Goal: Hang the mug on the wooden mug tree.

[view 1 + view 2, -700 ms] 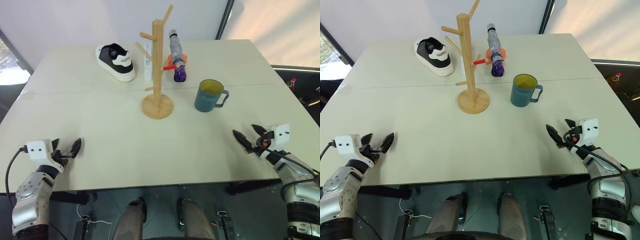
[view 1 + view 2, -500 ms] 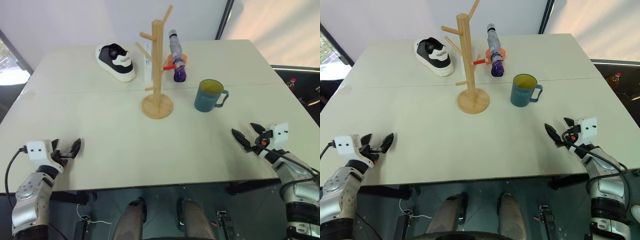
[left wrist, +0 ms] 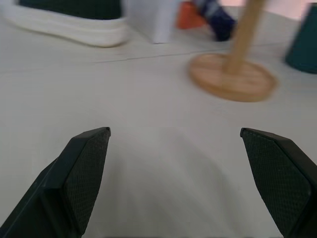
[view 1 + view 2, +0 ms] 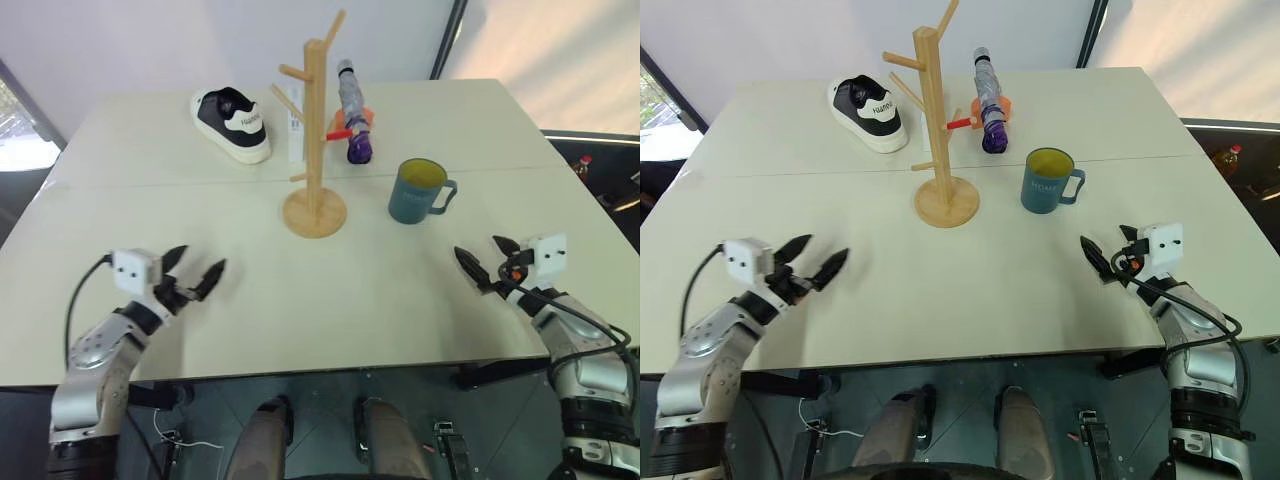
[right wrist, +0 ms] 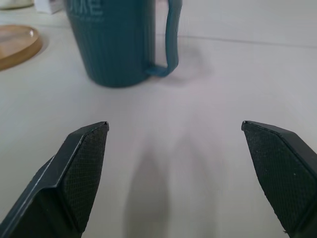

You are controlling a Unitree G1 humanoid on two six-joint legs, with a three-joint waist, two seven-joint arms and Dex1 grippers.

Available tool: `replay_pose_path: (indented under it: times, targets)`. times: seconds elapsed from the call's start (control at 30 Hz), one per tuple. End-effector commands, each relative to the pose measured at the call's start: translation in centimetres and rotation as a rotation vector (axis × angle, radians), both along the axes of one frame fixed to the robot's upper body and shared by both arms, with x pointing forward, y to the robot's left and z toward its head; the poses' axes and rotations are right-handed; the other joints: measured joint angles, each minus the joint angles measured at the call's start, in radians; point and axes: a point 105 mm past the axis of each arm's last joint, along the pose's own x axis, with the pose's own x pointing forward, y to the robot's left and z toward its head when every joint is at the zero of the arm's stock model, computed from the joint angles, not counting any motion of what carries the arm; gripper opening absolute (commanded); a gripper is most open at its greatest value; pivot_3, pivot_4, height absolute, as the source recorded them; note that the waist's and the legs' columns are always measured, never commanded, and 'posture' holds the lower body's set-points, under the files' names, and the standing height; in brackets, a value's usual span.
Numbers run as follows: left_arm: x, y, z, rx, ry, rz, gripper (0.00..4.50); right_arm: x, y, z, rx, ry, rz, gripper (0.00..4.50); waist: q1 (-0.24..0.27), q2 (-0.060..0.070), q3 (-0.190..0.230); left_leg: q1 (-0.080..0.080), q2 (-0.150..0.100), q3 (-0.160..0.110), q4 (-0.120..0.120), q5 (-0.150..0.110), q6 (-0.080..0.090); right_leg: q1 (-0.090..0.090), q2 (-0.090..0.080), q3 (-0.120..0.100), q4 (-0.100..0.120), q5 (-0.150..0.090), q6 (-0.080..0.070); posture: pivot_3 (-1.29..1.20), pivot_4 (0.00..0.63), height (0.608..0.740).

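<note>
Standing upright on the table, the mug (image 4: 417, 190) near the wide-spread, empty right gripper (image 4: 487, 262).

Left hand (image 4: 193, 277) now farther in over the table (image 4: 300, 300), toward the wooden mug tree (image 4: 315, 130).

mug (image 4: 1046, 181) side: "home"; shoe (image 4: 867, 112) heel lettering partly readable.
</note>
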Motion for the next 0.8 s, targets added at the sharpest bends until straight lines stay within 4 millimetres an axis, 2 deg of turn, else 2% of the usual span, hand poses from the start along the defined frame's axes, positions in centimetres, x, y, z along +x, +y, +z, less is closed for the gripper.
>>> replay_pose_path:
  times: [0.03,0.17,0.27,0.47,0.8]
  targets:
    - [-1.2,-5.7,1.9,0.038,-0.059,-0.280,4.50,2.0,0.8,2.0,-0.046,-0.081,-0.055,4.45,0.000,0.000,0.000,0.000,0.001,0.001,0.000,0.000,0.000,0.000,0.001,0.001,0.000,0.001,0.000,0.00,0.150,0.740]
    - [-2.0,-9.5,2.9,0.057,-0.083,-0.438,4.50,3.9,1.2,2.0,-0.061,-0.084,-0.094,4.45,0.001,0.000,0.000,0.001,0.003,0.002,0.001,0.000,0.000,0.000,0.004,0.003,0.000,0.004,0.000,0.00,0.150,0.740]
    - [-2.1,-10.8,3.6,0.058,-0.107,-0.485,4.50,5.3,1.3,2.0,-0.065,-0.083,-0.109,4.45,0.000,0.000,0.000,0.002,0.003,0.002,0.001,0.000,0.000,0.000,0.005,0.003,0.000,0.004,0.000,0.00,0.150,0.740]
    - [-2.2,-11.6,4.4,0.043,-0.137,-0.504,4.50,7.4,1.6,2.0,-0.069,-0.086,-0.128,4.45,-0.004,0.000,0.000,0.003,0.003,0.006,0.001,0.000,0.001,0.000,0.006,0.008,0.000,0.005,0.002,0.00,0.150,0.740]
    - [-2.5,-11.6,4.5,0.046,-0.144,-0.501,4.50,9.3,2.3,2.1,-0.070,-0.085,-0.119,4.45,-0.004,0.000,0.000,0.005,0.003,0.008,0.001,0.001,0.001,0.000,0.006,0.012,0.002,0.006,0.003,0.00,0.150,0.740]
